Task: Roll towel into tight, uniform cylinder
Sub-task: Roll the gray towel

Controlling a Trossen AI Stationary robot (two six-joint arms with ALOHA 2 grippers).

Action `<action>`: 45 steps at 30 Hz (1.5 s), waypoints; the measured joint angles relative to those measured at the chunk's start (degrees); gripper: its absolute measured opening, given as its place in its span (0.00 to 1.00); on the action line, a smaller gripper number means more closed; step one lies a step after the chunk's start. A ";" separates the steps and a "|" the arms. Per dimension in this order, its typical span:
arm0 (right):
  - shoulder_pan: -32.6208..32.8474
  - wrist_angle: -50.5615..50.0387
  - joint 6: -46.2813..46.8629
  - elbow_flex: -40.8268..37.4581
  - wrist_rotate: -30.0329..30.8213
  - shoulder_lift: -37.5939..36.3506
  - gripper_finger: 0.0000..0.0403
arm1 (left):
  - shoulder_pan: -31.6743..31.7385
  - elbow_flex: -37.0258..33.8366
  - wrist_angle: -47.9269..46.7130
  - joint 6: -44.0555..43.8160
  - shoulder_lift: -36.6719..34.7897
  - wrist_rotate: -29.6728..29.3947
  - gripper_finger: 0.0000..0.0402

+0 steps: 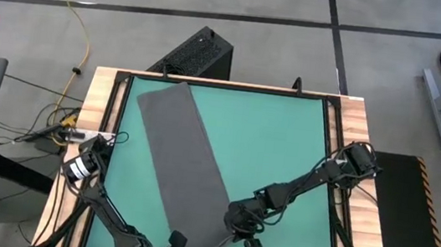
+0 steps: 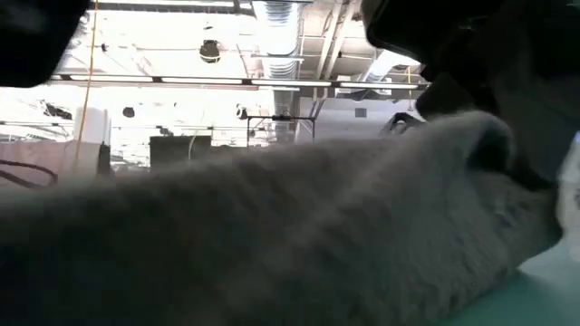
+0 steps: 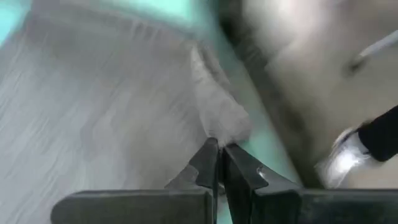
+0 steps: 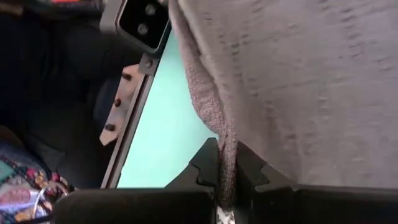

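From above, the towel [image 1: 183, 165] lies unrolled as a long grey strip on the green tabletop [image 1: 285, 148], slanting from near the far left corner down to the near edge, where both arms meet it: the left claw [image 1: 175, 243] at the strip's near end toward the left, the right claw [image 1: 235, 226] at its near right corner. Neither claw's fingers can be made out from here. In the low view the towel [image 2: 299, 235] fills about the lower half as a raised grey hump, so the near end looks lifted off the tabletop. The left wrist view shows the left claw [image 3: 217, 155] pressed together on a small peak of towel [image 3: 93, 124]; so thin a bite could slip out once the roll starts. In the right wrist view the right claw [image 4: 227, 168] pinches a folded edge of towel [image 4: 298, 87], a deeper hold. The danger, as I judge it, is uneven work: if one side slips or the two claws turn at different rates, the slanted strip winds into a loose cone instead of an even cylinder.
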 joint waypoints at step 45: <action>-4.10 -2.45 3.71 0.04 9.23 0.11 0.09 | -6.36 -13.66 5.25 -70.23 -10.99 -6.50 0.15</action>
